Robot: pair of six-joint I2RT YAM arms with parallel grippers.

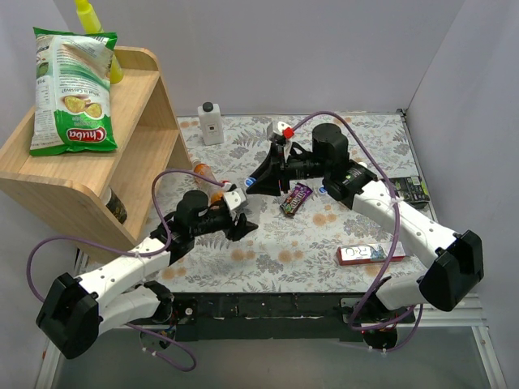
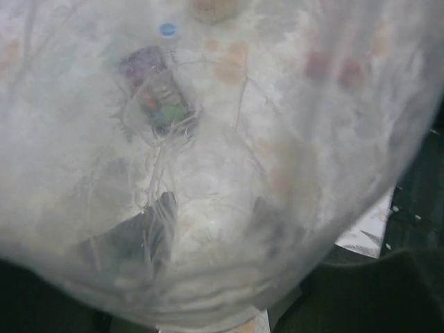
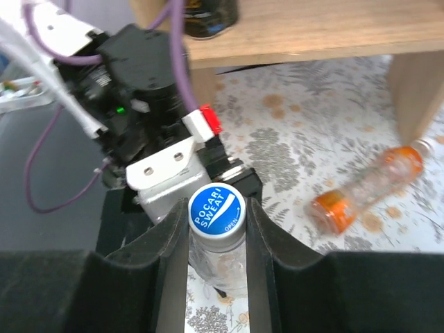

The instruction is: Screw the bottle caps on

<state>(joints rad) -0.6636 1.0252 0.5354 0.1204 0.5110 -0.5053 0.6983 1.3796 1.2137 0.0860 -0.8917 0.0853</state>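
Note:
A clear bottle (image 3: 219,263) is held between both grippers over the flowered table. My left gripper (image 1: 235,211) is shut on its body, which fills the left wrist view (image 2: 229,139); the dark fingers (image 2: 139,236) show through the plastic. My right gripper (image 3: 216,208) is shut on the blue "Pocari Sweat" cap (image 3: 217,211) that sits on the bottle's neck. It meets the left gripper in the top view (image 1: 248,185). The orange bottle (image 3: 378,186) lies on its side near the shelf (image 1: 206,173). A loose blue cap (image 2: 167,29) lies on the table. The second clear bottle is out of view.
A wooden shelf (image 1: 138,121) with a chips bag (image 1: 71,89) stands at the left. A white square bottle with black cap (image 1: 211,123) stands at the back. A candy wrapper (image 1: 296,198), a red and white box (image 1: 371,254) and a dark packet (image 1: 409,189) lie on the table.

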